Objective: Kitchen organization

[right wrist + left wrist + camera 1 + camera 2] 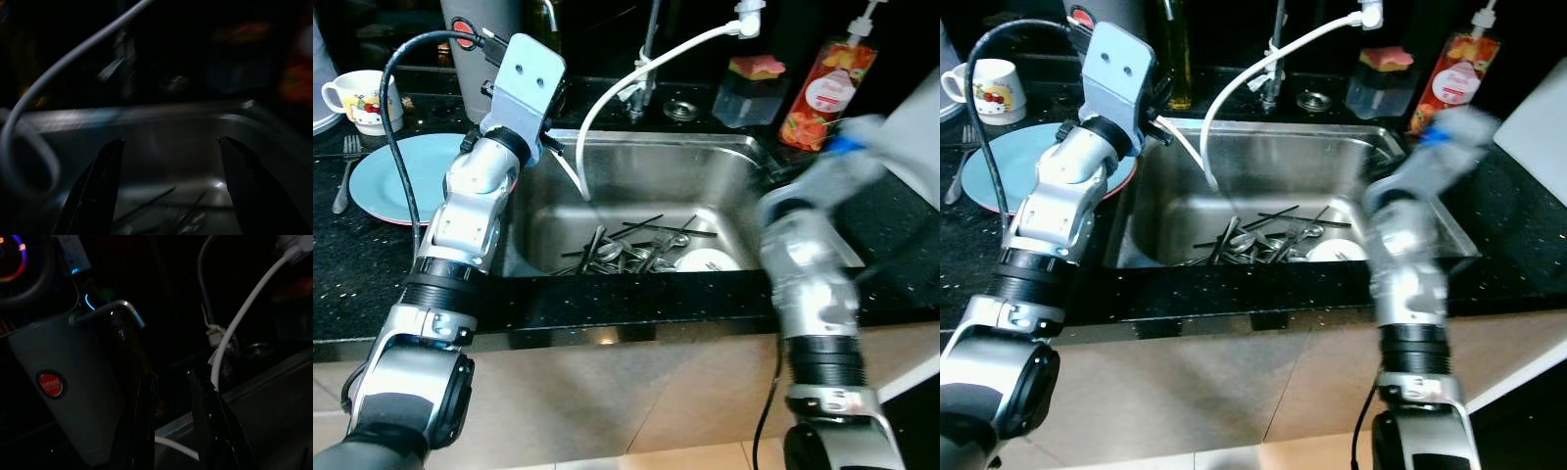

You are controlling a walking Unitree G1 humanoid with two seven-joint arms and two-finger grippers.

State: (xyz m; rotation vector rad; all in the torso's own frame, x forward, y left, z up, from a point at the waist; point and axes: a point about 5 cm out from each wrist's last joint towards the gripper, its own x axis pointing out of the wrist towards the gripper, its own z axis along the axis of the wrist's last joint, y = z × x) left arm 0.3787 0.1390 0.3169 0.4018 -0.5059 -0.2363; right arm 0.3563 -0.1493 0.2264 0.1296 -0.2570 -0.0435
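A steel sink (666, 140) holds a heap of cutlery and dark chopsticks (631, 253) beside a white dish (707, 260). A white hose (607, 93) curves from the tap down into the basin. My left arm reaches over the sink's back left corner. Its gripper (171, 377) is open by a narrow gap with nothing in it, close to a dark oil bottle (1175, 49) and a grey appliance (73, 382). My right arm (813, 255) is blurred over the sink's right rim. Its gripper (171, 141) is wide open, looking into the basin above the cutlery.
On the left counter lie a blue plate (386, 176), a fork (345, 171) and a printed mug (357, 98). Behind the sink stand a sponge holder (749, 88) and a red soap bottle (822, 88). A white board (1538, 117) is at the right.
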